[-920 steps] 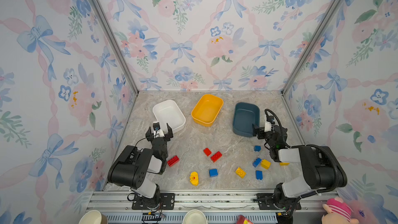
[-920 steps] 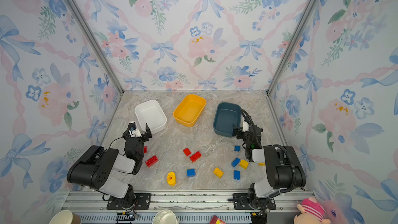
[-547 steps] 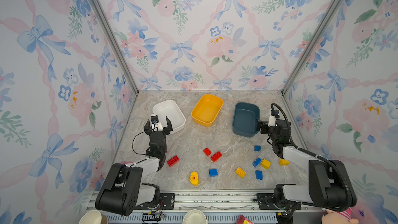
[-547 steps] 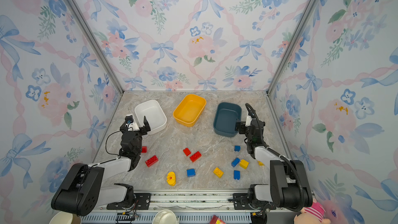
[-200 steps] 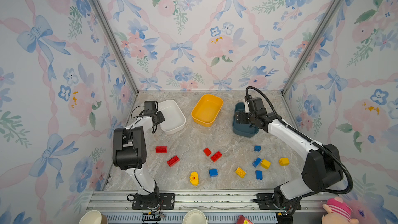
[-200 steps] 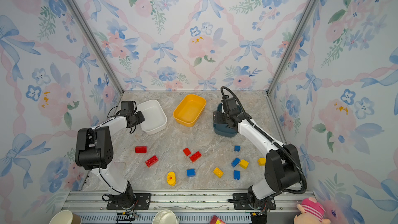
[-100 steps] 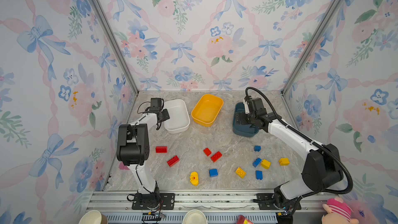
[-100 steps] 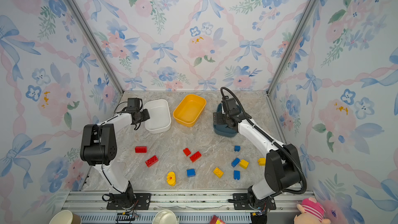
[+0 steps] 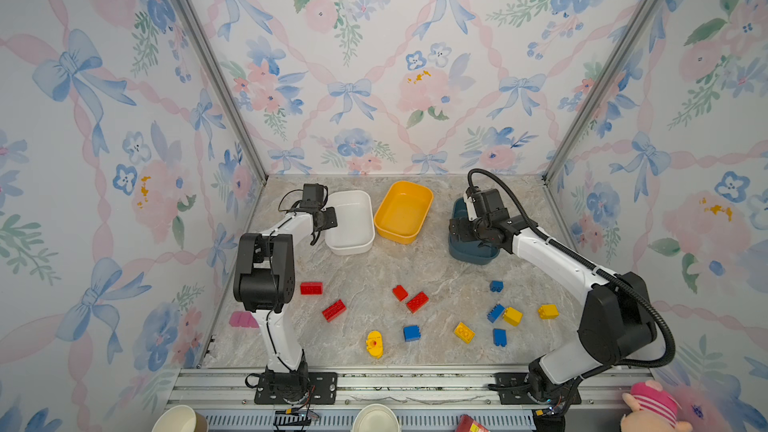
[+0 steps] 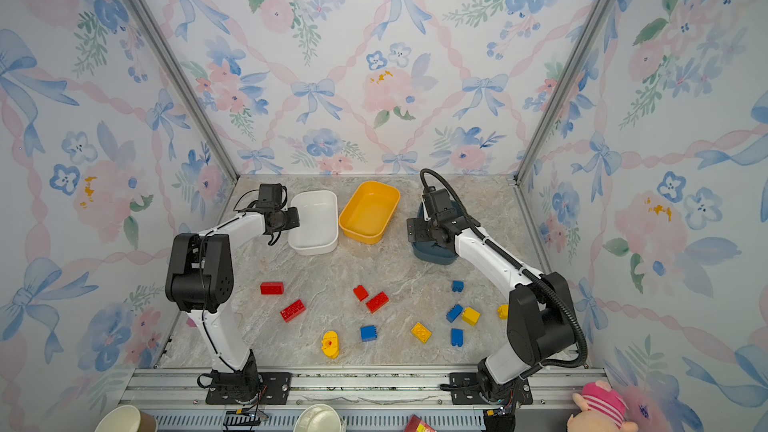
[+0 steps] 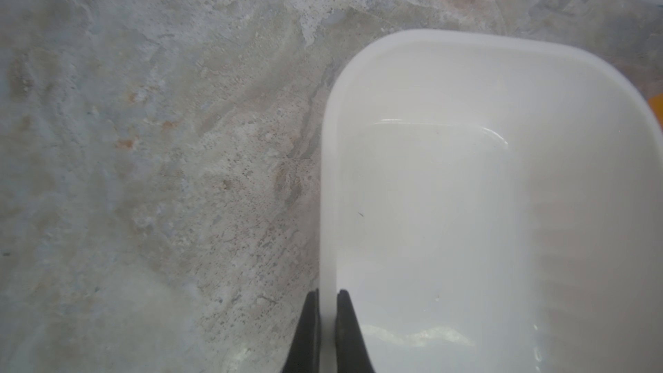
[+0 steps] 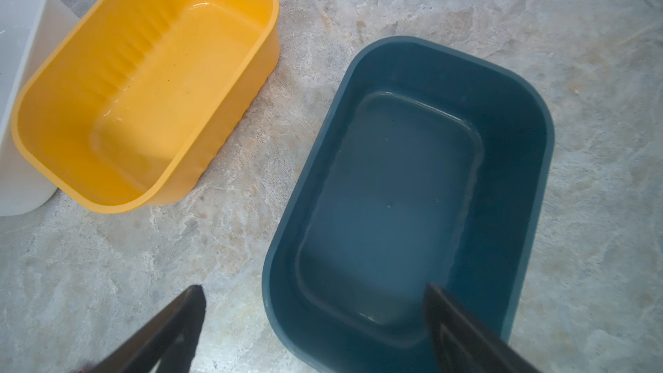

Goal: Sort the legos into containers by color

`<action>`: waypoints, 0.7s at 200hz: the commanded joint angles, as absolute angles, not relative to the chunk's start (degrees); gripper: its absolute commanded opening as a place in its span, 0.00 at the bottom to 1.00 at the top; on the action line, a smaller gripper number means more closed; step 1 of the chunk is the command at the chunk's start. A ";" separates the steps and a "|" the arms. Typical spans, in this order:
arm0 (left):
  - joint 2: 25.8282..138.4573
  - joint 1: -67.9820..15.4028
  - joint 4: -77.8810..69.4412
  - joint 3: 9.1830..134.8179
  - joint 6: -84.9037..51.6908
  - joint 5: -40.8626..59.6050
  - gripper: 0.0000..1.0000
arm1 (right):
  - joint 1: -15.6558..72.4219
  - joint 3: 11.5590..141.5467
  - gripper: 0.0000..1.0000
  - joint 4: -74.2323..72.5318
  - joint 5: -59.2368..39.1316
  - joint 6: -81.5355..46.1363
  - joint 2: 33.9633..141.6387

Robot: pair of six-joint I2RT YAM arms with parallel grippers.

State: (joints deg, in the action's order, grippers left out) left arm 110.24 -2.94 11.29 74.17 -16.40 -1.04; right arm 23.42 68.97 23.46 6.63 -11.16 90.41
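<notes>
The left hand is pinched tight on the side wall of the white tub, 1 finger inside and 1 outside. Drag it low and slowly so the thin rim can't slip free. The right hand gapes wide, straddling a wall of the teal tub. All 12 legos lie loose on the surface, well behind both hands. Since 1 second ago, the white tub has swung toward the yellow tub.

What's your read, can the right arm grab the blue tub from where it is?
Probably yes. The right gripper is open over the blue tub, its jaws straddling one wall, one inside and one outside, with nothing in the way.
</notes>
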 commanded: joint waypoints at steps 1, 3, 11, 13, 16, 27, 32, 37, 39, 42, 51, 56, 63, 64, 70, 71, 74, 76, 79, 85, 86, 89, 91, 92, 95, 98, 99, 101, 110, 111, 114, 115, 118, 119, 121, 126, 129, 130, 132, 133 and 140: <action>111.92 -3.90 12.98 75.19 -14.99 0.68 0.00 | 24.21 71.16 0.97 25.46 6.01 -11.86 92.04; 111.96 -4.01 13.00 75.16 -15.02 0.70 0.00 | 24.29 71.23 0.97 25.52 6.01 -11.80 92.07; 111.89 -4.36 13.01 75.15 -15.03 1.00 0.00 | 24.33 71.44 0.97 25.56 5.91 -11.86 92.34; 111.82 -4.50 12.96 75.15 -15.03 1.06 0.00 | 24.34 71.56 0.97 25.62 5.89 -11.91 92.43; 111.88 -4.63 12.96 75.08 -15.03 1.12 0.00 | 24.36 71.62 0.97 25.59 5.82 -11.89 92.57; 111.75 -5.05 13.01 74.85 -15.03 1.21 0.00 | 24.55 72.12 0.97 25.75 5.72 -12.06 93.13; 111.75 -5.18 13.00 74.73 -15.01 1.40 0.00 | 24.69 72.34 0.97 25.82 5.63 -12.08 93.41; 111.63 -5.36 13.08 74.56 -15.07 1.62 0.00 | 24.75 72.63 0.97 25.84 5.55 -12.08 93.66; 111.56 -5.36 13.14 74.47 -15.08 1.70 0.00 | 24.78 72.80 0.97 25.84 5.47 -12.07 93.73; 111.56 -5.44 13.08 74.33 -15.10 1.76 0.00 | 24.89 72.97 0.97 25.91 5.45 -12.12 93.97; 111.29 -5.77 13.04 73.80 -15.18 1.98 0.00 | 25.26 73.56 0.97 25.97 5.36 -12.16 94.52; 111.21 -5.95 13.05 73.47 -15.14 1.94 0.00 | 25.38 74.00 0.97 26.01 5.27 -12.21 94.49; 110.93 -6.21 13.07 72.95 -15.12 1.85 0.00 | 25.73 74.53 0.97 25.97 5.25 -12.17 96.21; 110.97 -6.23 13.08 72.86 -15.12 1.80 0.00 | 25.78 74.57 0.97 25.99 5.26 -12.19 96.31; 110.77 -6.38 13.09 72.49 -15.20 1.75 0.00 | 26.02 75.02 0.97 25.85 5.25 -12.07 96.89; 110.80 -6.40 13.05 72.45 -15.20 1.71 0.00 | 26.06 75.12 0.97 25.85 5.26 -12.05 97.00; 110.72 -6.48 13.08 72.28 -15.20 1.81 0.00 | 26.15 75.36 0.97 25.86 5.27 -12.06 97.30; 110.67 -6.50 13.09 72.15 -15.27 1.77 0.00 | 26.18 75.55 0.97 25.91 5.27 -12.09 97.43; 110.59 -6.50 13.10 71.97 -15.37 1.86 0.00 | 26.30 75.78 0.97 25.82 5.26 -12.06 97.74; 110.49 -6.55 13.11 71.70 -15.51 1.99 0.00 | 26.45 76.37 0.97 25.70 5.14 -12.13 98.43; 110.53 -6.57 13.06 71.67 -15.53 2.01 0.00 | 26.50 76.46 0.97 25.68 5.12 -12.22 98.48; 110.43 -6.59 13.08 71.58 -15.52 2.18 0.00 | 26.50 76.81 0.97 25.62 5.06 -12.22 98.84; 110.40 -6.66 13.09 71.46 -15.61 2.22 0.00 | 26.53 77.08 0.97 25.65 4.96 -12.30 99.09; 110.40 -6.67 13.09 71.42 -15.59 2.21 0.00 | 26.54 77.17 0.97 25.66 4.89 -12.35 99.16; 110.33 -6.68 13.10 71.25 -15.64 2.24 0.00 | 26.65 77.51 0.97 25.66 4.69 -12.39 99.53; 110.18 -6.75 13.10 71.20 -15.69 2.21 0.00 | 26.70 77.90 0.97 25.61 4.55 -12.45 99.87; 110.16 -6.76 13.10 71.15 -15.75 2.25 0.00 | 26.75 78.11 0.97 25.55 4.52 -12.46 100.03; 110.11 -6.74 13.05 71.07 -15.74 2.21 0.00 | 26.77 78.35 0.97 25.61 4.45 -12.52 100.26; 109.78 -6.85 13.05 70.78 -15.88 2.34 0.00 | 27.00 79.62 0.97 25.60 4.17 -12.80 101.39; 109.74 -6.85 13.03 70.72 -15.90 2.31 0.00 | 27.03 79.80 0.97 25.54 4.15 -12.82 101.54; 109.55 -6.86 13.08 70.67 -15.93 2.29 0.00 | 27.10 80.19 0.97 25.51 4.09 -12.96 101.93; 109.53 -6.86 13.09 70.62 -15.96 2.29 0.00 | 27.08 80.35 0.97 25.54 4.02 -12.98 102.12; 109.44 -6.86 13.11 70.58 -16.01 2.30 0.00 | 27.09 80.77 0.97 25.45 3.83 -13.20 102.45; 109.43 -6.86 13.10 70.62 -16.00 2.33 0.00 | 27.08 80.90 0.97 25.47 3.81 -13.28 102.64; 109.32 -6.86 13.10 70.59 -16.06 2.30 0.00 | 27.07 81.16 0.97 25.42 3.68 -13.45 102.92; 109.18 -6.86 13.10 70.49 -16.00 2.33 0.00 | 27.11 81.82 0.97 25.18 3.40 -13.80 103.60; 109.19 -6.83 13.12 70.49 -15.94 2.31 0.00 | 27.14 82.14 0.97 25.08 3.15 -14.04 104.03; 109.13 -6.84 13.11 70.49 -15.97 2.34 0.00 | 27.11 82.29 0.97 24.97 3.11 -14.10 104.13; 109.09 -6.85 13.10 70.51 -15.97 2.32 0.00 | 27.15 82.51 0.97 24.81 3.09 -14.25 104.43; 109.12 -6.85 13.10 70.50 -15.94 2.26 0.00 | 27.11 82.61 0.97 24.75 3.08 -14.33 104.55; 109.03 -6.86 13.05 70.57 -15.91 2.17 0.00 | 27.12 83.35 0.98 24.26 2.68 -14.79 105.45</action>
State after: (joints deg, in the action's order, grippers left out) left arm 109.75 -6.26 9.74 72.38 -16.08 1.15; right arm 26.57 79.96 24.67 4.32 -12.49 102.61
